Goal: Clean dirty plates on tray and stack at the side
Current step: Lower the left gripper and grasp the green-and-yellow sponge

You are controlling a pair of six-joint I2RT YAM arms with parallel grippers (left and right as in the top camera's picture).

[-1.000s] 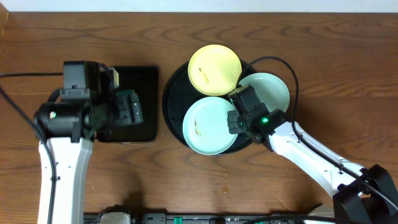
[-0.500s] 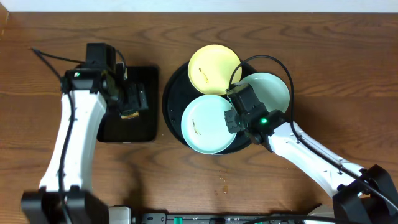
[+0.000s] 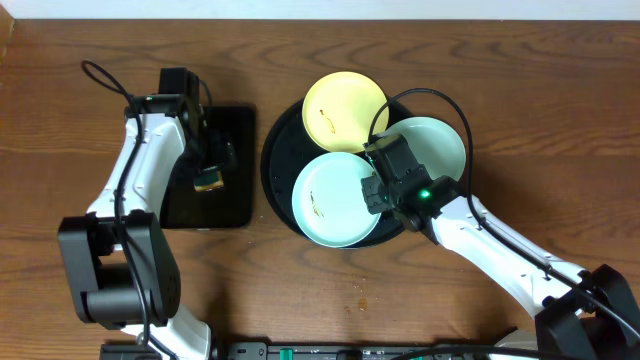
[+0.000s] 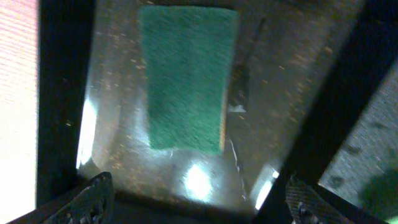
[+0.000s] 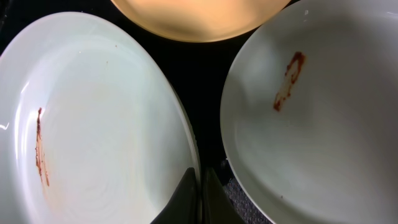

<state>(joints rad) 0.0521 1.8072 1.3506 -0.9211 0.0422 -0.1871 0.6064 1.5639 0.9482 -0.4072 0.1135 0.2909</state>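
Three plates lie on the round black tray (image 3: 273,160): a pale yellow one (image 3: 345,110) at the back, a mint one (image 3: 432,148) on the right, and a mint one (image 3: 332,200) in front. Brown smears show on the two mint plates (image 5: 93,124) (image 5: 323,112); the yellow plate (image 5: 199,15) sits beyond them. My right gripper (image 3: 372,190) (image 5: 200,180) is shut on the front mint plate's right rim. Over the green sponge (image 4: 186,74) (image 3: 208,182) hangs my left gripper (image 3: 210,165) (image 4: 199,199), open, its fingertips (image 4: 93,196) wide on either side and nothing between them.
The sponge rests on a small rectangular black tray (image 3: 228,205) to the left of the round tray. Black cables loop behind both arms. Bare wooden table (image 3: 300,290) lies in front and to the right.
My left arm has swung toward the far side and come down over the rectangular tray and sponge. The right gripper has stayed shut on the plate rim.
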